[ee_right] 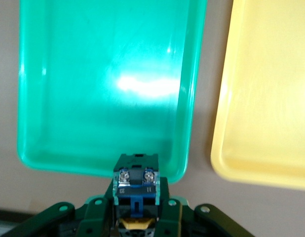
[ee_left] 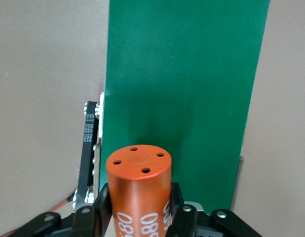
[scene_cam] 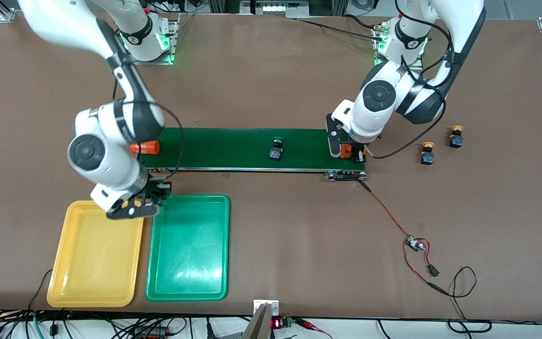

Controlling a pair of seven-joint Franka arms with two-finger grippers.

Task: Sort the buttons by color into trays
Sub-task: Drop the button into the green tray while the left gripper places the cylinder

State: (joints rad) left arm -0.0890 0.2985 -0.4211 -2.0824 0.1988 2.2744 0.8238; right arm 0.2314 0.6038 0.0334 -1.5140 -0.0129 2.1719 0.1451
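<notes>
Nearest the camera, the yellow tray (scene_cam: pixel 92 263) and the green tray (scene_cam: pixel 188 254) are laid side by side on the tabletop (scene_cam: pixel 299 245) at the right arm's end, and nothing is seen in either. The right gripper (scene_cam: pixel 135 207) is held over the gap between them, at their edge toward the belt, with its jaws closed on a button (ee_right: pixel 136 182) whose cap is mostly hidden. Since two yellow ones are seen elsewhere, it is judged to be green, and the step in hand is taken to be its placing. A short shift over the green tray, a lowering and a release are called for, and the colour should be confirmed first, as the yellow tray lies just beside. Nothing is seen in the way. Loose wires (scene_cam: pixel 412 242) are strewn toward the left arm's end. Farther off, a green button (scene_cam: pixel 276 149) stands mid-way along the belt (scene_cam: pixel 233 146), and a cylinder (scene_cam: pixel 145 149) lies on it beside the right arm. At the belt's left-arm end, the left gripper (scene_cam: pixel 348 153) is seen with its jaws clamped on a second cylinder (ee_left: pixel 138 182). Two yellow buttons (scene_cam: pixel 427 153) (scene_cam: pixel 457 136) are left on the tabletop off that end.
</notes>
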